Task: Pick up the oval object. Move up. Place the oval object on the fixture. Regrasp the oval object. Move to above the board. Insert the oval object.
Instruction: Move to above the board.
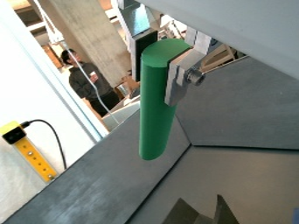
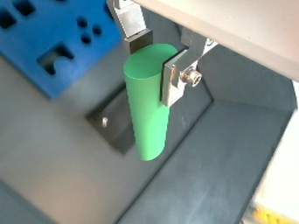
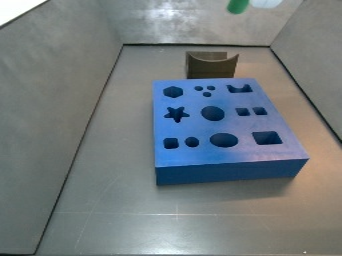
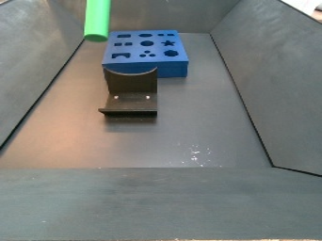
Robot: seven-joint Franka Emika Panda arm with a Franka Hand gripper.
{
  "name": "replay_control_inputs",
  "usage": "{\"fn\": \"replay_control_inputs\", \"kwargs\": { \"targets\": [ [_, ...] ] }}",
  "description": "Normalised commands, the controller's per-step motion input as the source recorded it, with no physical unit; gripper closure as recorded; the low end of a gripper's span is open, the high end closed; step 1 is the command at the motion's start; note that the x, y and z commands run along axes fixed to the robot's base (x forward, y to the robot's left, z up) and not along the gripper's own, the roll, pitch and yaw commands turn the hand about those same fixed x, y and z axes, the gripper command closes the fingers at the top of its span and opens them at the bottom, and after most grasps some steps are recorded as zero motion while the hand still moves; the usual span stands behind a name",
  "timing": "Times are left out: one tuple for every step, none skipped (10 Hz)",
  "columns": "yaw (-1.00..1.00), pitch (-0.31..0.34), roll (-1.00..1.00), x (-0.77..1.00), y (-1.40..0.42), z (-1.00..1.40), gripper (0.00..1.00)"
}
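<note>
Peg (image 2: 147,105) pinched near its top end between gripper (image 2: 156,63) fingers (image 2: 176,77), hanging upright high over the floor. I see fixture (image 4: 130,97) below it, empty; board (image 4: 146,51) beyond, oval slot unfilled.

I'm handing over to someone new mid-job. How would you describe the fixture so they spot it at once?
Find the big blue board with shaped holes on the dark floor. Just off one edge stands the fixture, a small dark bracket on a flat plate. It is the only dark, low piece there; the green peg hangs high above in the tool.
</note>
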Motion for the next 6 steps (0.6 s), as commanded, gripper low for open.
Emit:
{"fn": "replay_control_inputs", "kwargs": {
  "targets": [
    [1.0,0.087,-0.51,-0.95,-1.0,0.49,1.0],
    [1.0,0.046,-0.49,-0.95,-1.0,0.52,1.0],
    [1.0,0.022,-0.49,-0.96,-1.0,0.5,1.0],
    [1.0,-0.018,-0.48,-0.95,-1.0,0.51,1.0],
    [1.0,-0.034,-0.47,-0.95,-1.0,0.51,1.0],
    [1.0,-0.082,-0.45,-0.63,-0.66,0.36,1.0]
  ]
}}
